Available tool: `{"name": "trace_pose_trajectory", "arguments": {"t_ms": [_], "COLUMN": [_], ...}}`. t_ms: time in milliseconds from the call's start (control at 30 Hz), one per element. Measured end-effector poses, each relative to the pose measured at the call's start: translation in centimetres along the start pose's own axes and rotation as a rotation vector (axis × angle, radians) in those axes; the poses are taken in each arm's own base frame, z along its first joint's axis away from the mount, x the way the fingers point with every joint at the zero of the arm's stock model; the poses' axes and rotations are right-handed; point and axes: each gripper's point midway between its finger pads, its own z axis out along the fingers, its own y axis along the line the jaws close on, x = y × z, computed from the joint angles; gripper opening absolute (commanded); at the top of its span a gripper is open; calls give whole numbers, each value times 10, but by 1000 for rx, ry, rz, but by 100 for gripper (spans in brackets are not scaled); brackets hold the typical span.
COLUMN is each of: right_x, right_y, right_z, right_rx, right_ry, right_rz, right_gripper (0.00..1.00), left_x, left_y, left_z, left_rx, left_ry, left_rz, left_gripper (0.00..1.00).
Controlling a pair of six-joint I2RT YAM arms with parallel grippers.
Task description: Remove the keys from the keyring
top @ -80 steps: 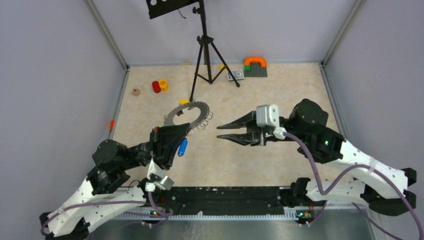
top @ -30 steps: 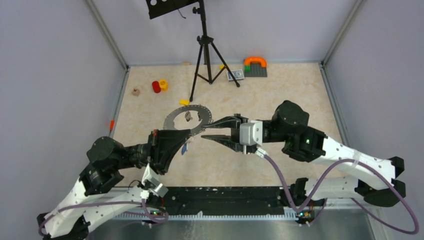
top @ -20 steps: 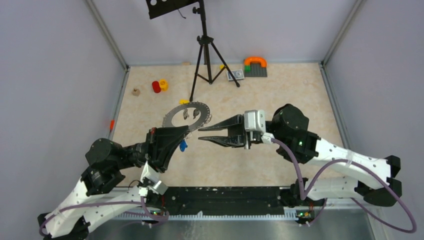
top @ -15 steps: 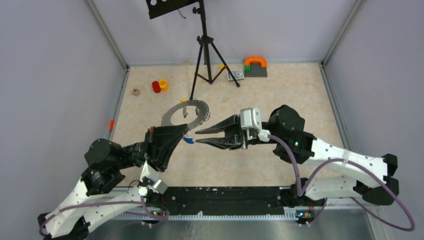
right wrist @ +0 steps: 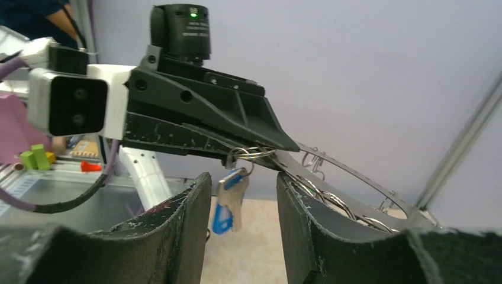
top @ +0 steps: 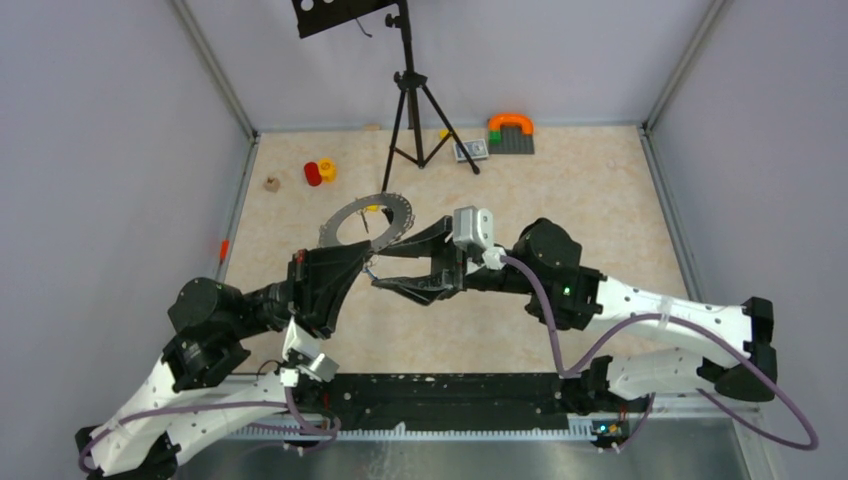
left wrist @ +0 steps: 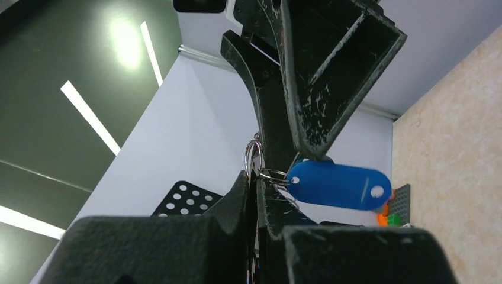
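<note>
1. My left gripper [top: 354, 264] keeps its jaws clamped on the near edge of the keyring [top: 333, 224], which it holds off the table, tilted.
2. Over the last couple of seconds the right gripper [right wrist: 241, 192] has swept in from the right; its tips now sit just beside the left one's.
3. Its jaws are apart, with the blue tag [left wrist: 337, 184] hanging between them in the right wrist view, not yet pinched.
4. I judge that I'm lined up to close on that tag and pull its key free; no key looks to be off yet.
</note>
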Motion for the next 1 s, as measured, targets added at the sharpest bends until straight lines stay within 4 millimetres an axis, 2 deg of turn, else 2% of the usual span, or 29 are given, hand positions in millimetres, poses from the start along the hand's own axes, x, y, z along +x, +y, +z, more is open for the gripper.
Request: {"name": "trace_pose_trajectory", "arguments": {"t_ms": [233,433,800,1000], "right_x": [20,38,26,25], "right_y": [-12,-14,-28,-26], "right_z": [8,14,14,15], "right_rx": [116,191,286,283], "right_ry": [45,91,49,44], "right_rz": [10,-16,-30,-29], "right_gripper": [43,40,30,21], "left_x": [6,10,13,13], "left_y": [-1,-4,-5,-5], "left_z": [2,5,5,4], "left_rx": [5,14,15,15], "left_ry": [26,38,52,54], "left_rz": [10,12,11,11], "left_gripper": [0,0,0,0]}}
